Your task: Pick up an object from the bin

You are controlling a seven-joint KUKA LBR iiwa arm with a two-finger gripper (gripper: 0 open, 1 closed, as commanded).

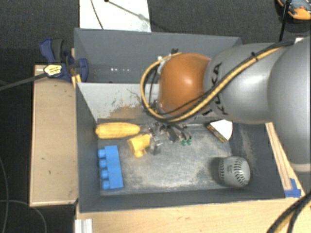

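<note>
Nearest the lens, my orange wrist cover (181, 84) hangs above my gripper (156, 142), which sits just beside the small yellow chunky plastic piece (138, 144) at mid-bin; released or clenched, I cannot tell. It looks light, stiff and slick, so I'd pinch its flat sides.

hand (163, 137) mostly under arm (252, 81), white obj (223, 128) partly hidden

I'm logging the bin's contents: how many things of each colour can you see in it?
Yellow: 2 (corn cob, small yellow piece)
Blue: 1 (toy brick)
Grey: 1 (ball)
White: 1 (flat piece, partly hidden)
Total: 5 in view
</note>
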